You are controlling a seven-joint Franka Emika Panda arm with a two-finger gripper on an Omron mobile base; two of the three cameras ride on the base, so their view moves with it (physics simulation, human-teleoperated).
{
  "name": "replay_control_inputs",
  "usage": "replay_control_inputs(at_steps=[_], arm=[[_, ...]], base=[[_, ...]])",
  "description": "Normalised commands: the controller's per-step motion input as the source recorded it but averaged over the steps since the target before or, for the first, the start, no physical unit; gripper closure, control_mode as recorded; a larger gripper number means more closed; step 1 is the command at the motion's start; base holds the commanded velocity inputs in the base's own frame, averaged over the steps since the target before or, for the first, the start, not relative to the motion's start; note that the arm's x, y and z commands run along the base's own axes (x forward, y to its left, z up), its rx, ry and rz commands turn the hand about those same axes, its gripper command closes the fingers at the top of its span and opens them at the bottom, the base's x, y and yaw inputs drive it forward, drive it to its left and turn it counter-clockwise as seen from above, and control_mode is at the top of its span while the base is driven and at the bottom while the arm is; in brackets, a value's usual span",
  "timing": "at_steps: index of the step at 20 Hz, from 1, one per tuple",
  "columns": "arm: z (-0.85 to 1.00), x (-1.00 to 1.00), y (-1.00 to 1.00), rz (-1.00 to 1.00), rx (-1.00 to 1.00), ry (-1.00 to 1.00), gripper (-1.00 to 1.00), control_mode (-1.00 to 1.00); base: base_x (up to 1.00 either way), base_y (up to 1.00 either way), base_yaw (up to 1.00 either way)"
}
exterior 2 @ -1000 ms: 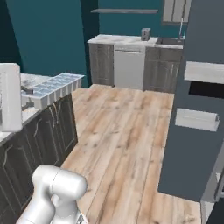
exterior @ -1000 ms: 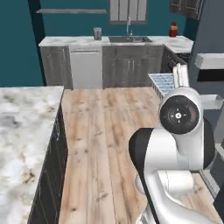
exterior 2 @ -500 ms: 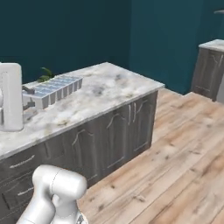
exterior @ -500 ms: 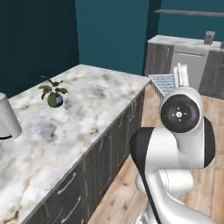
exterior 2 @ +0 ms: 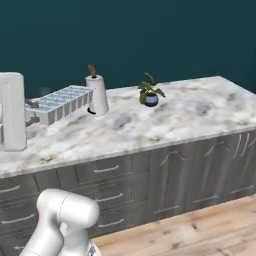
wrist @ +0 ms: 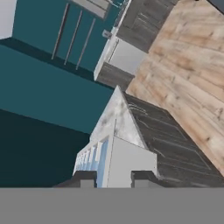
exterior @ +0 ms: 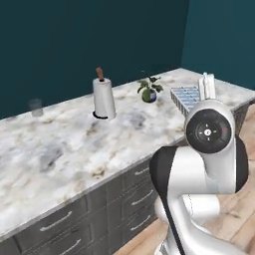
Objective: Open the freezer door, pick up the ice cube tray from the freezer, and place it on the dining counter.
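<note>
End effector (wrist: 113, 180) grips ice cube tray (exterior 2: 62, 102) (between fingertips).

Paper towel roll (exterior 2: 97, 95) left of plant (exterior 2: 150, 92) on dining counter (exterior 2: 190, 117), ice cube tray (exterior 2: 62, 102) seemingly above it

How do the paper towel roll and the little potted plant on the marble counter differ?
The paper towel roll is a tall white upright cylinder with a brown post on top; the potted plant is shorter, with green leaves spreading from a round dark-blue pot. The roll stands nearer the held ice cube tray. Both stand on the dining counter.
</note>
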Motion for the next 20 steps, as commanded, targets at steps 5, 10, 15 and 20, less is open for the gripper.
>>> replay_control_inputs(at_steps=[5, 10, 15, 20], arm=[[0.00, 0.00, 0.00, 0.00, 0.00, 0.00, 1.00, 1.00], [0.00, 0.00, 0.00, 0.00, 0.00, 0.00, 1.00, 1.00], [0.00, 0.00, 0.00, 0.00, 0.00, 0.00, 1.00, 1.00], [0.00, 0.00, 0.00, 0.00, 0.00, 0.00, 1.00, 1.00]], base=[[-0.02, 0.80, 0.51], [0.08, 0.74, 0.41], [0.49, 0.18, 0.16], [0.50, 0.00, 0.14]])
